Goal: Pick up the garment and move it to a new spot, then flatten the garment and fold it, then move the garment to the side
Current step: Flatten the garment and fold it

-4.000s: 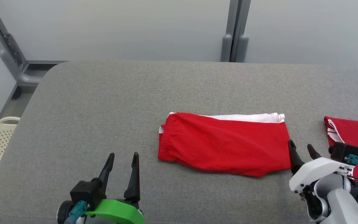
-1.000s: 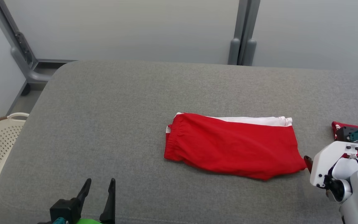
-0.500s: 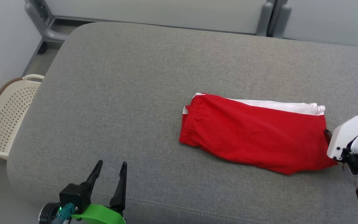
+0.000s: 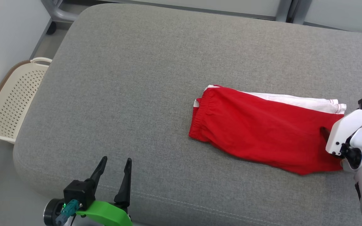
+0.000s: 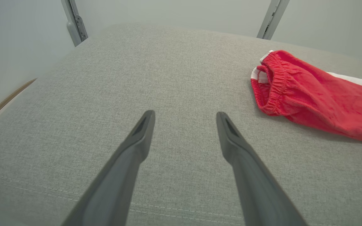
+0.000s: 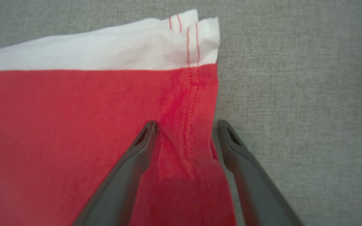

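The garment (image 4: 262, 128), red shorts with a white strip (image 4: 294, 100) along the far side, is found flat and doubled over on the right half of the grey bed (image 4: 121, 78). Its long axis runs left to right, slightly slanted toward the front-right corner. The waistband (image 5: 273, 84) is toward the bed's middle and the hem (image 6: 214, 94) is toward the right edge.

The right hand (image 6: 187, 127) is placed at the hem end. Its jaws stand spread, one over the red cloth and the other just outside the hem, so the hem is straddled but not clamped. Whether the cloth is pressed cannot be told.

The left hand (image 4: 116, 158) is held open near the front edge, left of centre and well apart from the garment. The waistband lies ahead of it and to its right.

The right arm is judged the nearer. The layout would suit either a further fold or a shift aside.

A perforated basket (image 4: 14, 103) is noted beyond the left edge. Nothing is seen between either hand and the garment.
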Controlling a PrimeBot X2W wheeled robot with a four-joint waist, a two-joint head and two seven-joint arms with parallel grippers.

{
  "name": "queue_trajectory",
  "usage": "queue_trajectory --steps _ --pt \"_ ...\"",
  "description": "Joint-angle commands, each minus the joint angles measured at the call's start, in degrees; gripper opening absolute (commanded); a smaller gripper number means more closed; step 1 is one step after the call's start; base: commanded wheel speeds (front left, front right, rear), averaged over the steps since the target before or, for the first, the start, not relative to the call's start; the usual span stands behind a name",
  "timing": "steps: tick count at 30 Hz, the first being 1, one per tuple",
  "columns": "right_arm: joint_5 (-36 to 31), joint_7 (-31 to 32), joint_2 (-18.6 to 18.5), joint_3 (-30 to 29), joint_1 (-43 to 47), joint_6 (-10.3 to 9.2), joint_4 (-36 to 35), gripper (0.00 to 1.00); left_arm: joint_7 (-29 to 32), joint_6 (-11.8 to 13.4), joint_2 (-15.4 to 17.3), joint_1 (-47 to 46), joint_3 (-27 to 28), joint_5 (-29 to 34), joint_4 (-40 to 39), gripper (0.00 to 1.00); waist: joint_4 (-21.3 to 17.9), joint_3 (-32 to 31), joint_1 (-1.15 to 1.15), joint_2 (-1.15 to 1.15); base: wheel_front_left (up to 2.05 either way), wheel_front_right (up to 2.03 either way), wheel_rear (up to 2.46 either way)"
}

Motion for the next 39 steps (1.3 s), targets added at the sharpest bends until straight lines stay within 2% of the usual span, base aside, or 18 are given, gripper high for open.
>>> queue_trajectory --steps 1,2,3,4,5,6,19,25,39 --pt "0.1 0.9 0.1 0.0 0.3 -0.01 1.3 1.0 -0.1 -0.3 -0.1 -0.9 -0.1 -0.2 0.2 1.0 0.1 0.2 0.0 0.0 0.0 0.0 0.0" --pt "0.0 1.2 0.1 0.1 0.2 -0.01 1.5 1.0 -0.1 -0.3 -0.1 -1.0 -0.2 -0.3 0.3 1.0 0.2 0.3 0.0 0.0 0.0 0.0 0.0" --pt "-0.3 1.1 0.0 0.0 0.1 -0.01 1.5 0.87 -0.1 -0.4 -0.1 -1.2 -0.2 -0.3 0.4 1.0 0.4 0.4 0.0 0.0 0.0 0.0 0.0" --pt "-0.5 0.9 0.0 0.0 -0.1 -0.01 1.5 0.45 -0.1 -0.5 -0.2 -1.4 -0.3 -0.3 0.5 1.0 0.5 0.5 0.0 0.0 0.0 0.0 0.0" --pt "-0.5 0.7 0.2 0.0 -0.3 -0.01 1.5 0.19 -0.1 -0.5 -0.2 -1.5 -0.3 -0.4 0.6 1.0 0.6 0.6 0.0 0.0 0.0 0.0 0.0" --pt "-0.5 0.6 0.2 0.2 -0.4 -0.01 1.4 0.0 -0.1 -0.5 -0.2 -1.6 -0.3 -0.4 0.7 1.0 0.7 0.6 0.0 0.0 0.0 0.0 0.0" --pt "-2.7 1.1 -2.4 -1.9 -0.6 -0.06 1.4 0.0 -0.4 -0.3 -0.8 -1.1 -0.8 -1.1 1.7 1.0 -0.3 -2.0 0.0 0.0 0.0 0.0 0.0" --pt "-3.4 3.2 -3.4 -2.0 -0.2 -0.06 0.1 0.0 -0.6 -0.5 -1.2 -0.6 -1.3 -1.3 2.3 1.0 -0.7 -4.3 0.0 0.0 0.0 0.0 0.0" --pt "-0.9 8.2 1.9 2.4 0.2 -0.03 -3.3 0.0 0.6 -0.8 -1.9 1.0 -3.3 -1.8 2.9 1.0 1.4 -10.2 0.0 0.0 0.0 0.0 0.0"
